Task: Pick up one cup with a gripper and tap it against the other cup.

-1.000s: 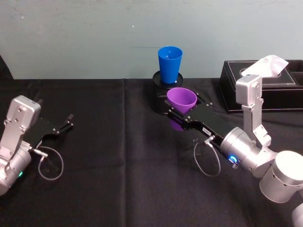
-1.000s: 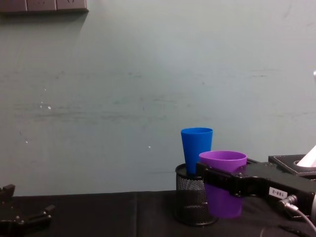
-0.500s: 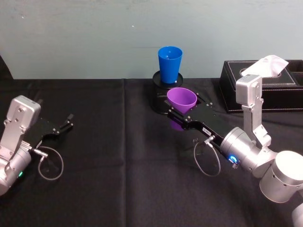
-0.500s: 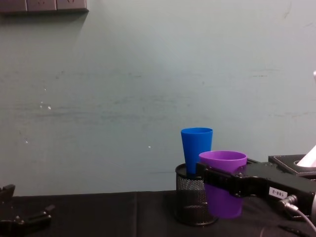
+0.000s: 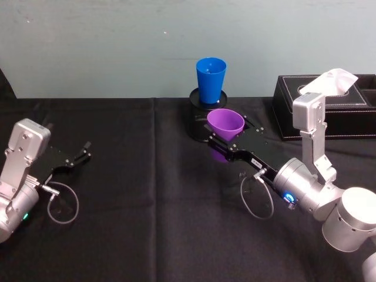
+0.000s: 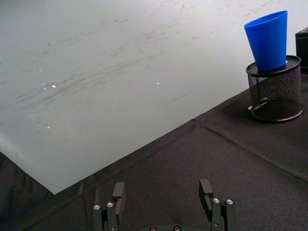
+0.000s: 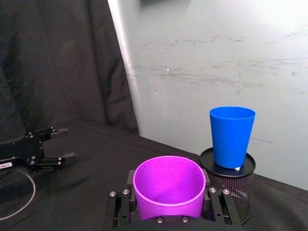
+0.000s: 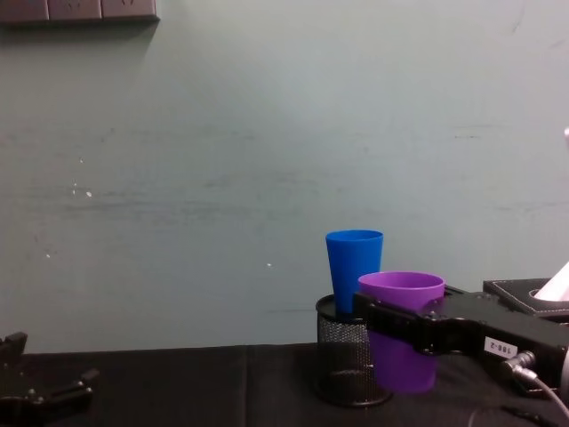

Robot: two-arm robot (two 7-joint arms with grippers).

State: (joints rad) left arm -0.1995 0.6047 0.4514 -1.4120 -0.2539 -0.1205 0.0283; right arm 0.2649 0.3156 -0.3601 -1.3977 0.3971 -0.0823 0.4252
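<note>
Right gripper (image 5: 225, 140): clamped on the purple cup (image 5: 225, 123), one flat finger on each side of its wall; reached in from the robot's right
Purple cup: upright, mouth up, just in front of the mesh pen holder (image 8: 342, 366); contact with the holder could not be told
Blue cup (image 5: 211, 79): upright on the upturned holder's flat top, behind and above the purple cup
Left gripper (image 6: 162, 192): fingers spread, nothing between them; low over the black cloth (image 5: 147, 205) on the robot's left, well apart from both cups

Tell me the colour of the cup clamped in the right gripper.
The cup in the right gripper is purple, clearest in the right wrist view.
</note>
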